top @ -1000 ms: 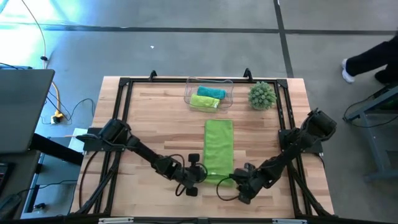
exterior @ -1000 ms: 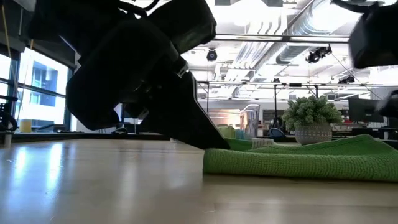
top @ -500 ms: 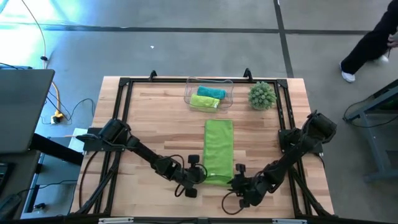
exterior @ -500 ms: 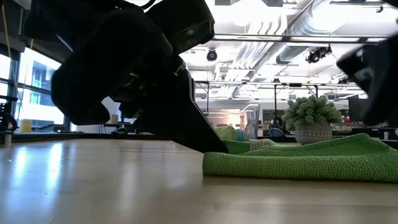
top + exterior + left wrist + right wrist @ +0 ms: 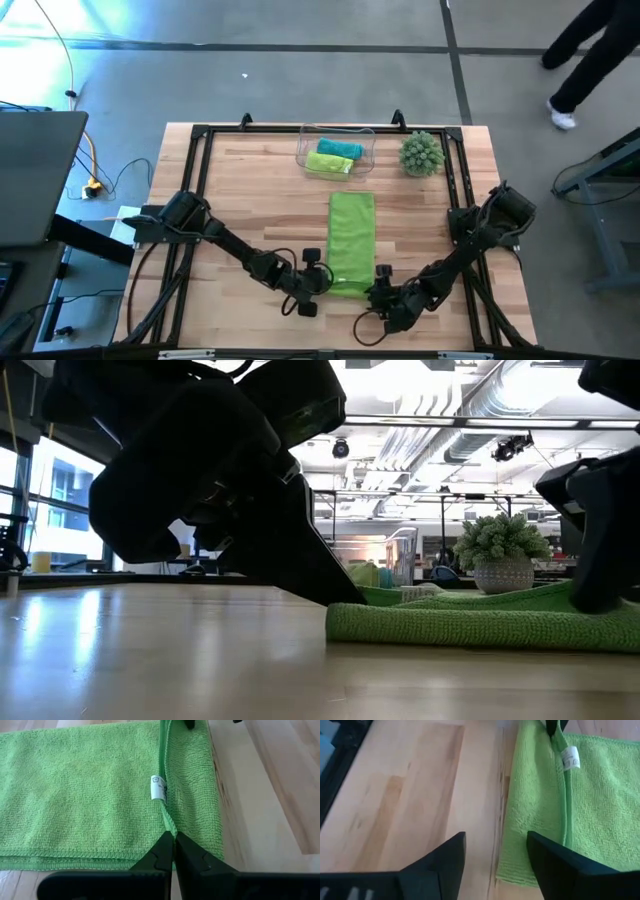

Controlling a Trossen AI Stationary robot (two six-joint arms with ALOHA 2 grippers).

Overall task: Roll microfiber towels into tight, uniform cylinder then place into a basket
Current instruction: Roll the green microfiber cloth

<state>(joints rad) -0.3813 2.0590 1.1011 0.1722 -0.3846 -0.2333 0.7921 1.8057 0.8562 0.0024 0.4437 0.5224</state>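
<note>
— Towel check: where does your flat lime towel (image 5: pixel 352 243) lie?
— Mid-table, laid lengthwise, its near end between your two grippers. The basket (image 5: pixel 337 153) stands at the far edge, one teal roll (image 5: pixel 339 148) and one lime roll (image 5: pixel 330 163) inside.
— And your grippers?
— Your left gripper (image 5: pixel 173 846) is pinched closed on the towel's near-left corner fold. Your right gripper (image 5: pixel 496 851) stands spread apart over the near-right corner, holding nothing.

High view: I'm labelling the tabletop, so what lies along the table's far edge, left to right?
basket holding a teal rolled towel and a lime rolled towel → round spiky plant ball
</note>
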